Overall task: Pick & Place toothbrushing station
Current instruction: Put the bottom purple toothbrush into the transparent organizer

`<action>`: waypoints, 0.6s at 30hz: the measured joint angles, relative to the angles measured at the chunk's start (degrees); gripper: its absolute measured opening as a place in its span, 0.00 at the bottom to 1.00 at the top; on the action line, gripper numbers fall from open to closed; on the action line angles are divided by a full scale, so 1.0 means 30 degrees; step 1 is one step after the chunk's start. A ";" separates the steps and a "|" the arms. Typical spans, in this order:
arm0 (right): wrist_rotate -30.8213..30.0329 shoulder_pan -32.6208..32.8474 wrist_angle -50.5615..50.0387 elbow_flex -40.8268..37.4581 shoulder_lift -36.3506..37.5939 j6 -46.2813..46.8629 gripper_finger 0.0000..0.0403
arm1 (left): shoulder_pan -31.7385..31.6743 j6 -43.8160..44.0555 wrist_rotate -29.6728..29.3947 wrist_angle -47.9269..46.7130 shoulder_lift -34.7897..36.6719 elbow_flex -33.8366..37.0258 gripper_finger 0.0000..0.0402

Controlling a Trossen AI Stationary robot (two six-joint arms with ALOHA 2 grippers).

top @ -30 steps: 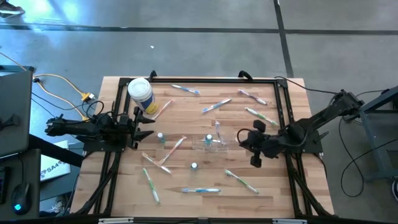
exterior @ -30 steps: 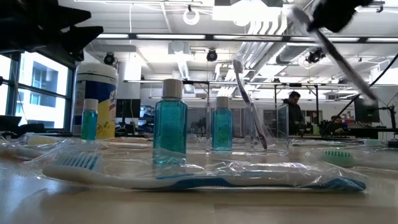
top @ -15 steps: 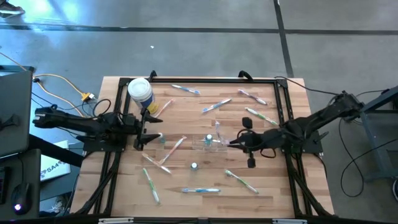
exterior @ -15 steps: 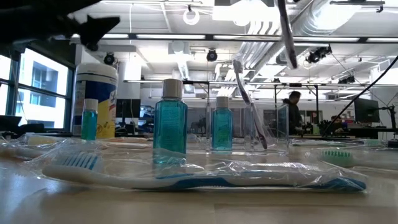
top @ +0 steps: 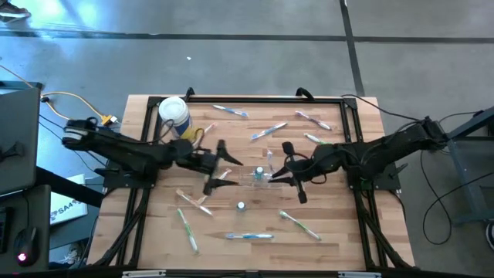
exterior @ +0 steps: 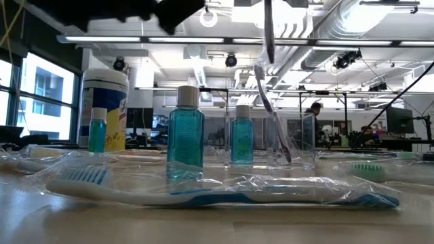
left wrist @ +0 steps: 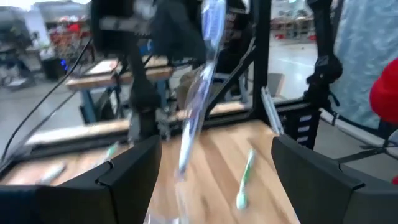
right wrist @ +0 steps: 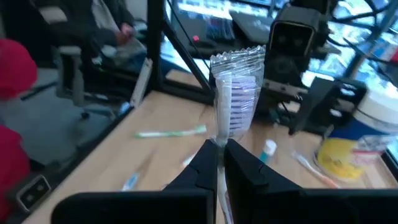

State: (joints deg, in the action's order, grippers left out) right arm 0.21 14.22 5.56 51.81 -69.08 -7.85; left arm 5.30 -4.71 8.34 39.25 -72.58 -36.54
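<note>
Crinkly-wrapped toothbrush [right wrist: 235,93] pinched upright, right tool [right wrist: 221,152]

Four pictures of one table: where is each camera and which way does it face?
High: overhead, straight down; both arms, clear cup.
Low: table height, looking level at a wrapped toothbrush.
Left wrist: on the left arm, past its open fingers.
Right wrist: on the right arm; right gripper pinches a wrapped toothbrush, also seen in the left wrist view.

Both arms reach inward — left hand [top: 221,167] spread, right hand [top: 291,171] clamped.
</note>
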 joint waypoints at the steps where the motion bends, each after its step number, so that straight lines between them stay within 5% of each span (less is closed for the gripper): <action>1: 0.0357 -0.0154 0.0241 0.0000 0.0011 -0.0010 0.01 | 0.0000 0.0044 -0.0018 -0.0100 -0.0487 -0.0528 0.76; 18: 0.0282 -0.0513 0.0947 0.0000 0.0022 -0.0990 0.01 | -0.0007 -0.0867 -0.0145 -0.0876 -0.5108 -0.5643 0.76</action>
State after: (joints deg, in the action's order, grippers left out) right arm 1.05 12.69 8.40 51.81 -69.01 -10.82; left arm 5.28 -7.31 7.90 36.62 -87.90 -53.47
